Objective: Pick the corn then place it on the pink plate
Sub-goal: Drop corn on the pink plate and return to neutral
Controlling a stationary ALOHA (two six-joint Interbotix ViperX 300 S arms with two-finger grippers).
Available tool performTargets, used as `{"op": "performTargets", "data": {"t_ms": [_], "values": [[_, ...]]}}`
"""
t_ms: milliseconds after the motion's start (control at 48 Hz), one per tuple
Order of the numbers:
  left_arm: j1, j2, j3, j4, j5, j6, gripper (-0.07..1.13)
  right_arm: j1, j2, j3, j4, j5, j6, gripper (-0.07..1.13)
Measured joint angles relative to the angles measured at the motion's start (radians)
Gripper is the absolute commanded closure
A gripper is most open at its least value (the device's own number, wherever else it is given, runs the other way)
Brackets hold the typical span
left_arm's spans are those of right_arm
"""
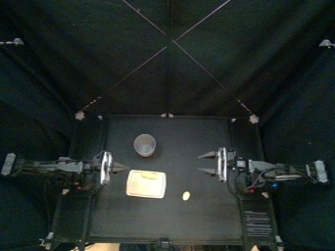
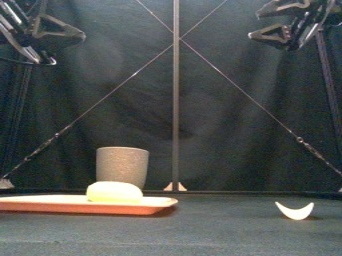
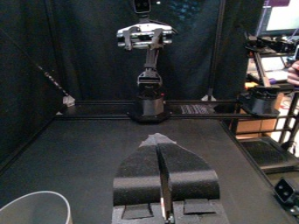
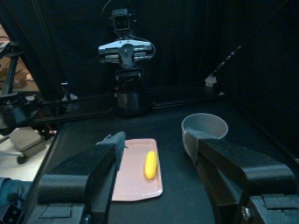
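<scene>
Pale crescent toy [image 2: 294, 210], stubby yellow corn [image 2: 114, 191] lying on pink tray [image 2: 27, 204], left fingers [image 3: 140, 168] together, right fingers [image 4: 87, 175] apart.

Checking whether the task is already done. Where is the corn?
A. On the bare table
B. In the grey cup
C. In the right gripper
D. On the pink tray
D: the corn lies flat on the pink tray, with no gripper touching it.
</scene>
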State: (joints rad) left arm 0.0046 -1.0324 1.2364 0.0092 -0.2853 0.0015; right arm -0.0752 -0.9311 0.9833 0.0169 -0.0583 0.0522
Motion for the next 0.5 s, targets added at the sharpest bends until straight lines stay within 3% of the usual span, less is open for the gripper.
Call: {"op": "performTargets", "data": {"t_ms": [500], "values": [[0.003, 0.0, 0.0, 0.002, 0.0, 0.002, 1.1, -0.008, -0.052, 0.077, -0.014, -0.072, 0.0, 0.14]]}}
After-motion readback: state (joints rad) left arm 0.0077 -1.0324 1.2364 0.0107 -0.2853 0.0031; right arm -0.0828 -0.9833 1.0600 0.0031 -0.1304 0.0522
